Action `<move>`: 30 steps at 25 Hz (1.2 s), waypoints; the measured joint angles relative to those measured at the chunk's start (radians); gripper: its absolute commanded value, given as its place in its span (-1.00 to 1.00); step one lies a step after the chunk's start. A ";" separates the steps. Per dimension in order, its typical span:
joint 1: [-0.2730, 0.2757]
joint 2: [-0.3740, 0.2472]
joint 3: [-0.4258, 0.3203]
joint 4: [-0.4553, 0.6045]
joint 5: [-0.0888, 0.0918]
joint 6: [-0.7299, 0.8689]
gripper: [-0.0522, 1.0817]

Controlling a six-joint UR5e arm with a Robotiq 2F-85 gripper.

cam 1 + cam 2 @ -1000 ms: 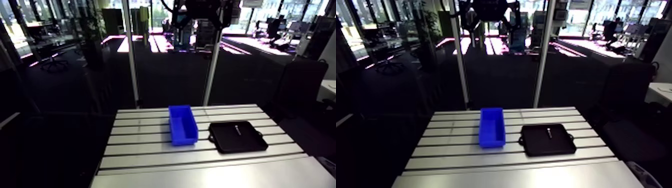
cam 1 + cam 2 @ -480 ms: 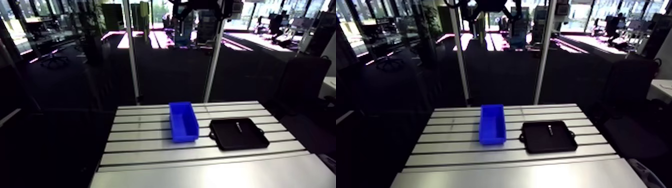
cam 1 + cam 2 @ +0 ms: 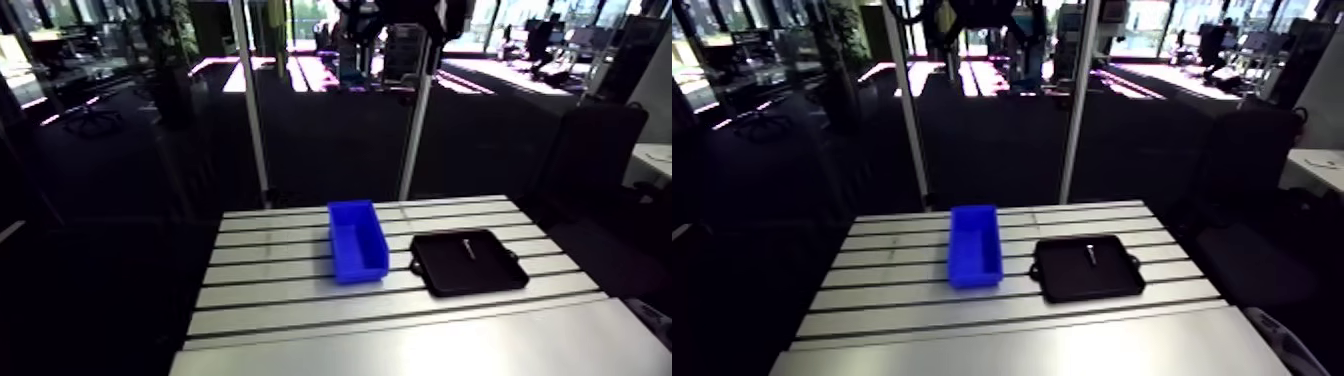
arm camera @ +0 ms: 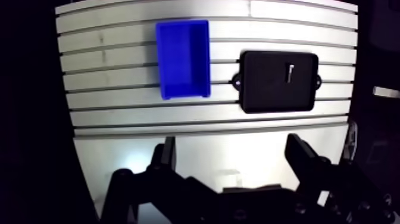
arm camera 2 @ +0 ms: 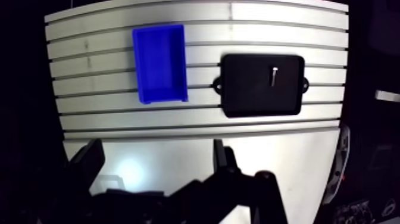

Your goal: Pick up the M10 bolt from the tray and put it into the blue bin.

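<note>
The blue bin point(image 4: 183, 58) stands empty on the slotted table point(image 4: 119, 113). Right beside it lies a black tray point(image 4: 256, 98) with small handles. A small silvery M10 bolt point(image 4: 288, 71) rests in the tray, toward its side away from the bin. In the wrist view my gripper point(image 4: 232, 156) hangs high above the table, well short of both, open with nothing between its fingers. The arm view shows the same bin point(image 3: 975, 247), tray point(image 3: 1072, 285) and bolt point(image 3: 1091, 252) side by side at mid-table.
A smooth bright plate point(image 3: 1012, 350) forms the table's near strip. Two upright metal posts point(image 3: 1070, 110) rise behind the table's far edge. Dark floor surrounds the table on all sides.
The whole arm view has shifted a little, so the camera has moved. Bin, tray and bolt lie where they were on the table.
</note>
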 measured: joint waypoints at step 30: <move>-0.336 0.020 0.383 -0.381 0.019 -0.393 -0.88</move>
